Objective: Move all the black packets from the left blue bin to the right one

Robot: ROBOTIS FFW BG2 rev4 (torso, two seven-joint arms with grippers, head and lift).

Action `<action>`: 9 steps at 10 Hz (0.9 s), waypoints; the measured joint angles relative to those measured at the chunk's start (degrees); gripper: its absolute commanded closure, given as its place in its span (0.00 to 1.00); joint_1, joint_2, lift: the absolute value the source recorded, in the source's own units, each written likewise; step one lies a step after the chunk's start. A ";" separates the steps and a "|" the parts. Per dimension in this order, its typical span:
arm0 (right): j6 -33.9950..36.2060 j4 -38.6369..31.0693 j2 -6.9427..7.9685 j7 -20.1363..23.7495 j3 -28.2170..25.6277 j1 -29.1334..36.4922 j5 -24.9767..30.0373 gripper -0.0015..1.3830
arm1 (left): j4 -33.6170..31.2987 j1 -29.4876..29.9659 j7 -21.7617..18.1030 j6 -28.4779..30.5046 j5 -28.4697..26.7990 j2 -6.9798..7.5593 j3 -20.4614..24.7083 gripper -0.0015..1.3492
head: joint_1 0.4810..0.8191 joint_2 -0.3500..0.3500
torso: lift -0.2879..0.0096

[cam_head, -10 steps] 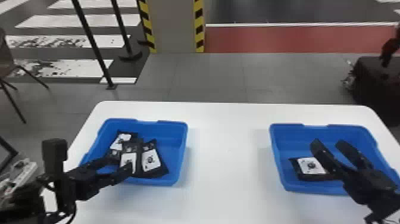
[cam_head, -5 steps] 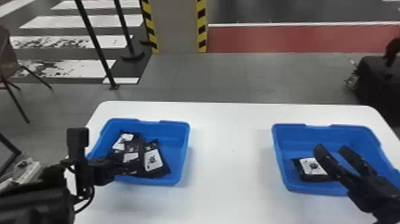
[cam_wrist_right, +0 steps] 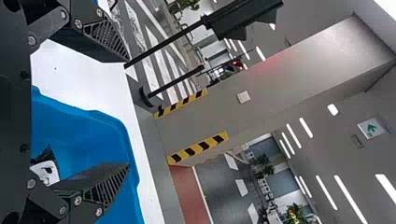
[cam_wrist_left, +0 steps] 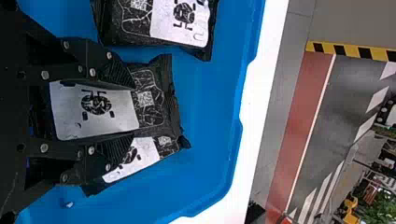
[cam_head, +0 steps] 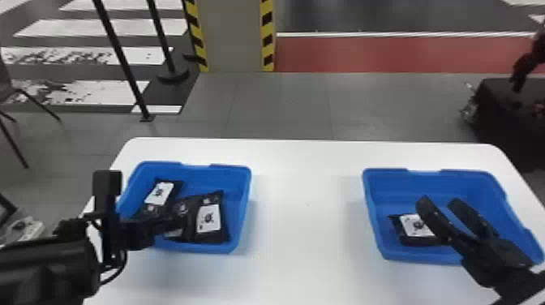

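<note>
One packet (cam_wrist_left: 95, 109) sits between the fingers of your left gripper (cam_wrist_left: 134, 111), which look clamped on its long sides, down in the left bin (cam_head: 231, 166). Its far end sticks out past the tips, so if your squeeze is light, the slick wrapping could slide and the packet could droop or drop on the way up.

Watch the second packet (cam_wrist_left: 135, 161), lying partly under the held one on its right. Lift fast and you may drag it along or flip it, since the two overlap and could catch at their edges. The third packet (cam_wrist_left: 182, 18) is just beside, to the left; swing that way and a finger could shove it against the bin wall.

Raise straight up before you travel. If you start across too low, the hanging end could snag the rim, tugging the bin over the white table (cam_head: 308, 202) or pulling the packet loose.

Over at the right bin (cam_head: 425, 182), your right gripper (cam_head: 440, 200) has its fingers apart above the packet (cam_head: 415, 227) already in there. Bring the left arm straight in and the two could knock together, so make room first. Let go too high, and the packet may land on the other one or tip over the rim.
</note>
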 measured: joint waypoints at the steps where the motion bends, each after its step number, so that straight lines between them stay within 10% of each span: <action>1: 0.00 -0.04 0.00 0.00 0.00 -0.01 -0.07 0.18 | 0.01 0.08 -0.01 -0.72 -0.38 0.00 0.11 0.89 | 0.63 0.61 | 0.60; 9: 2.63 -2.51 0.78 1.92 0.41 -0.03 -0.35 0.18 | -19.09 6.83 -4.31 -5.14 2.68 -0.68 -1.74 0.89 | 0.63 0.58 | 0.60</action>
